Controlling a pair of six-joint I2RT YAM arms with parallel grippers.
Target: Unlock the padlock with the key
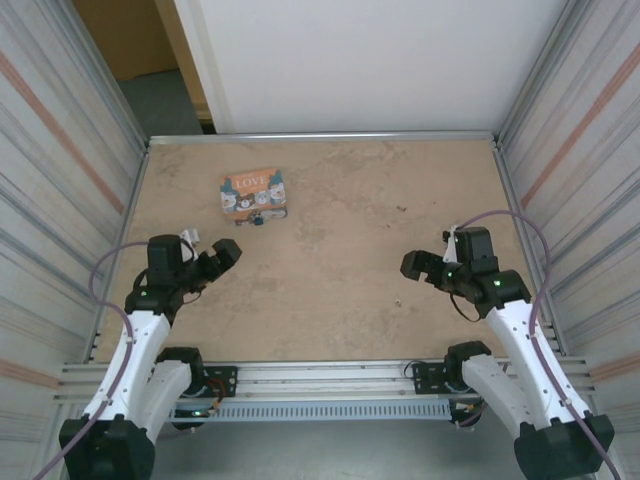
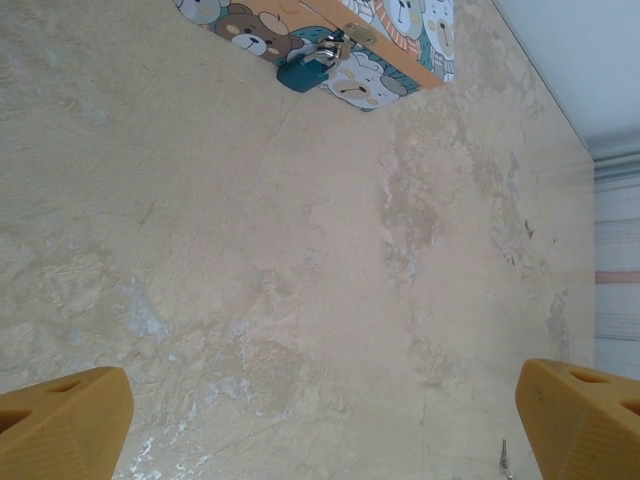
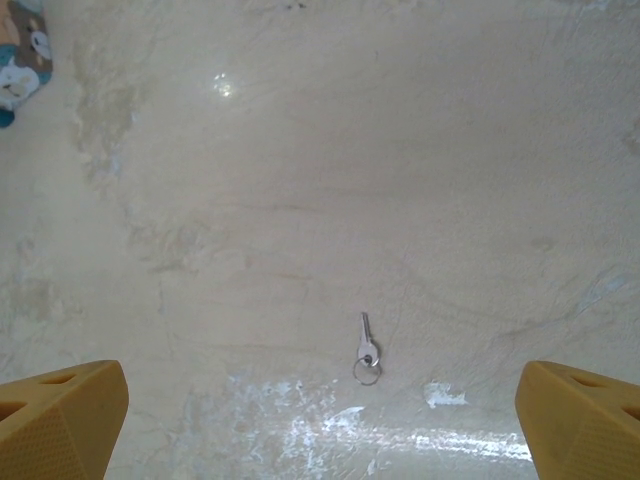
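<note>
The tiny teal padlock (image 2: 303, 72) with its silvery shackle hangs on the clasp of the orange-and-teal bear-print box (image 2: 385, 45), which lies at the table's far left (image 1: 254, 193); the padlock (image 1: 262, 218) sits at the box's near edge. A small silver key (image 3: 366, 346) on a ring lies flat on the table. It is just ahead of my right gripper (image 3: 320, 430), between the lines of the two fingertips. That gripper (image 1: 412, 265) is open and empty. My left gripper (image 1: 225, 255) is open and empty too, well short of the padlock, with bare table between its yellow fingers (image 2: 60, 425).
The beige tabletop (image 1: 340, 250) is fenced by striped, curtain-like walls on the left and right and a white panel at the back. A corner of the box (image 3: 20, 60) shows at the far left of the right wrist view.
</note>
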